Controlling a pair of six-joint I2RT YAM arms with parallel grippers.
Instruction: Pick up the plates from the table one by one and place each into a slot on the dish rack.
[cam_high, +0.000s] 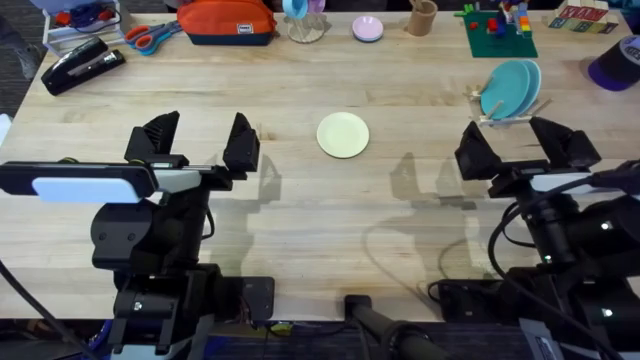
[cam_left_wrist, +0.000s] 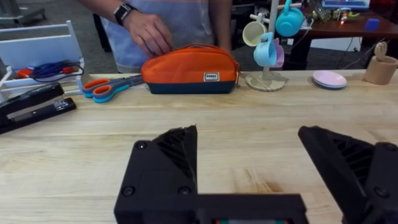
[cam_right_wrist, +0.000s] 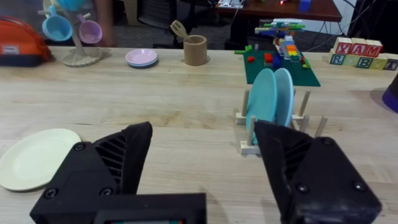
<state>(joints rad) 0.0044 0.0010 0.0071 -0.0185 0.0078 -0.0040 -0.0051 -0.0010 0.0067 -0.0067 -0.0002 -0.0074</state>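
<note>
Yellow plate (cam_high: 343, 134) flat on table (cam_high: 300, 215), mid: light, stiff, likely slick; take by rim. Both grippers, left (cam_high: 199, 143) & right (cam_high: 520, 143), spread wide, holding nothing.

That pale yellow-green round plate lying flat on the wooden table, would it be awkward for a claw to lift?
Probably. The pale yellow-green round plate lies flat on the light wooden table, leaving little edge to pinch. It looks thin and rigid, so likely light. Its smooth surface may slide when nudged.

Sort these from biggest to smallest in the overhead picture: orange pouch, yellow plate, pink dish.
1. Orange pouch
2. Yellow plate
3. Pink dish, though it sits farther from the camera, so that shrinks it a bit.
</note>
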